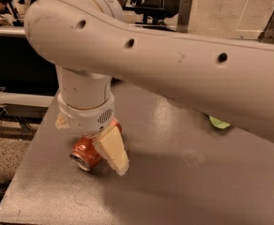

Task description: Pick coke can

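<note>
The coke can [87, 152], red with a silver end, lies on its side on the grey table [184, 186], its end facing the front left. My gripper [88, 136] hangs straight down over it from the big white arm [174, 64]. One cream finger [112, 149] stands just right of the can; the tip of the other finger [62, 121] shows to its left. The fingers stand apart with the can between them. The right finger hides part of the can's middle.
A sliver of a green snack bag [220, 123] shows under the arm at the right. The table's left edge [31, 158] drops to the floor with cables. Dark furniture and a rail stand behind the table.
</note>
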`<state>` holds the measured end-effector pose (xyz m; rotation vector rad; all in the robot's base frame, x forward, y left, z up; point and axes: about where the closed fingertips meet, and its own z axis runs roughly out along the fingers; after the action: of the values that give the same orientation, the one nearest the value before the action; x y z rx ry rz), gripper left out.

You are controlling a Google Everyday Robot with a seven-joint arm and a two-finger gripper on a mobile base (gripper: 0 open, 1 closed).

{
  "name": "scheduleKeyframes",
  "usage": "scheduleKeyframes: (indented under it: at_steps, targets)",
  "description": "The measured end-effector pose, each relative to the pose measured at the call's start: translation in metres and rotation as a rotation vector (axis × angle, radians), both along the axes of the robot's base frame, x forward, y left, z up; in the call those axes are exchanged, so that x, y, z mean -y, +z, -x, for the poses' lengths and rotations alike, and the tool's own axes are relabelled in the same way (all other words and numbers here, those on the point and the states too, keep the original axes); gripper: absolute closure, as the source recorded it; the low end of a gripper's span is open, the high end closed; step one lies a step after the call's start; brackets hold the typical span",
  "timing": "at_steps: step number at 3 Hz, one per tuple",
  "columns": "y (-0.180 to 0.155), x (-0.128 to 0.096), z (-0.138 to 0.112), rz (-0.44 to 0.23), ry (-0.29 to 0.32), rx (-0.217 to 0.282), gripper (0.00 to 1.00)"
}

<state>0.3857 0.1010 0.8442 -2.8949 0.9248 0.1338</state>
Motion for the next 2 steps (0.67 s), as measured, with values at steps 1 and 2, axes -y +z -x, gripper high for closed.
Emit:
scheduleKeyframes:
  at_steps: [1,2]
  targets:
    - [-0.0070,-0.0006,0.0004,0.047,0.026,0.003,0.17]
    - [-0.0055,-0.0003,0.0000,0.068,0.043,0.010,0.41]
